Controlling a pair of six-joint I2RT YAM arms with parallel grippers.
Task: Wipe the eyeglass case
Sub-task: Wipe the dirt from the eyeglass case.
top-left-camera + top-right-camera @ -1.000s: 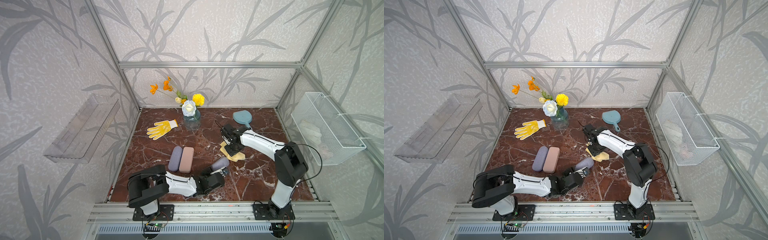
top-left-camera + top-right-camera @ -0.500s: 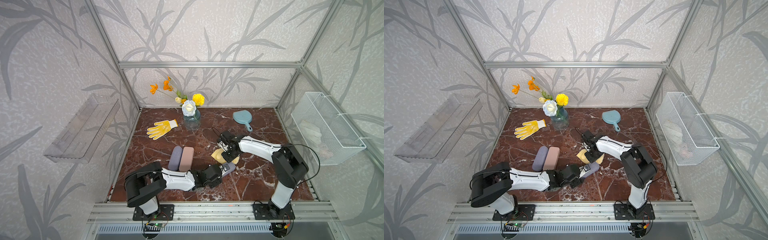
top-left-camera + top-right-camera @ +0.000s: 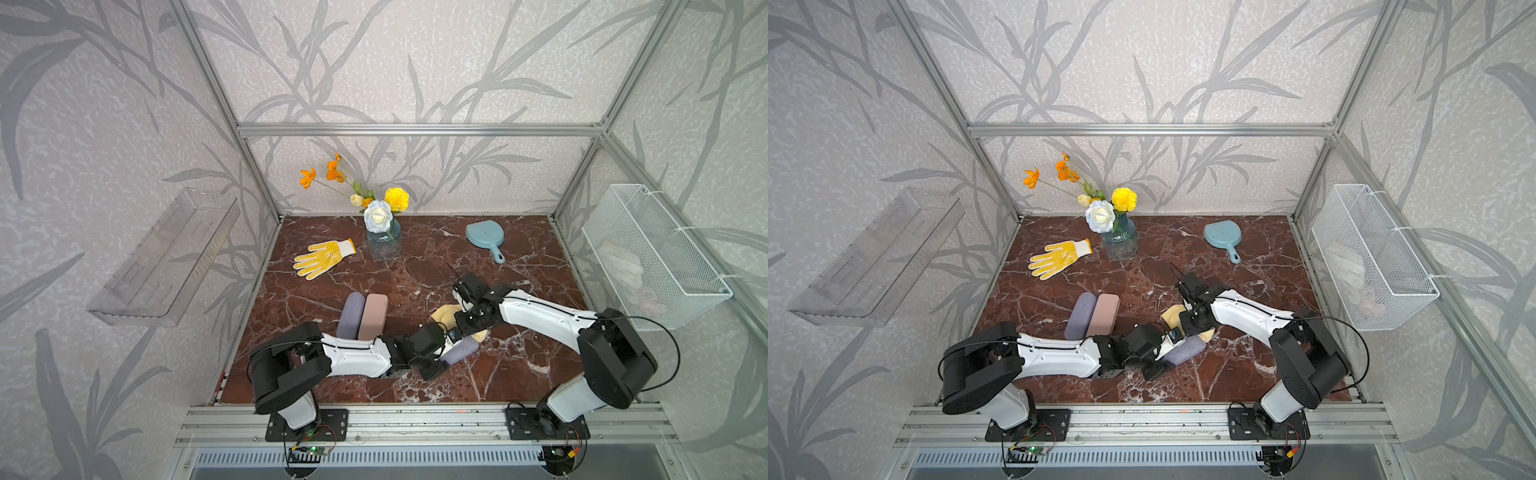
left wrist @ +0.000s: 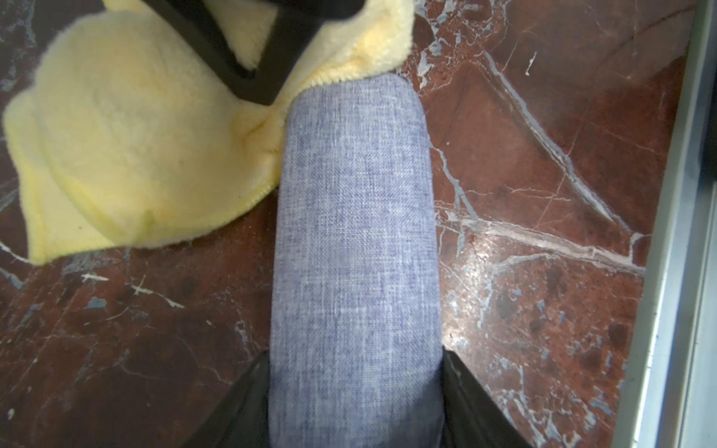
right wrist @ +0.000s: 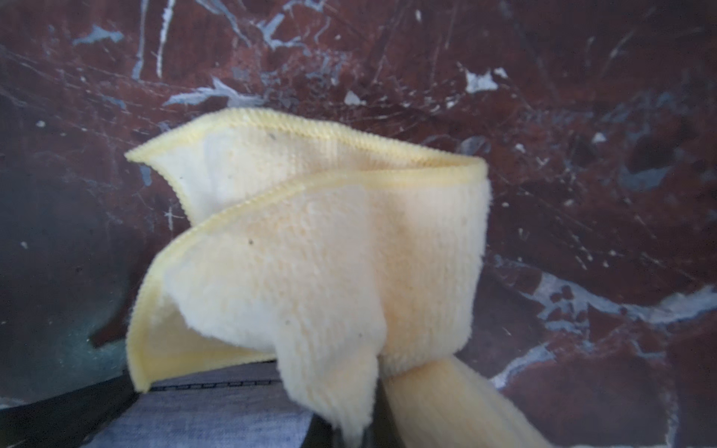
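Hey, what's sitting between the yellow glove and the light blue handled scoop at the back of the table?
A glass vase of flowers stands between the yellow glove and the light blue scoop, nearer the glove. Both top views show it.

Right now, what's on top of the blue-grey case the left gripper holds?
The yellow cloth, pinched in the right gripper, lies against the far end of the case. The top is bare.

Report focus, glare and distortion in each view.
Left wrist view: the eyeglass case weave is sharp, glare on the marble tabletop beside it. Right wrist view: the yellow cloth blurs nearest the lens. Both top views: evenly lit, the aluminium frame splays outward.
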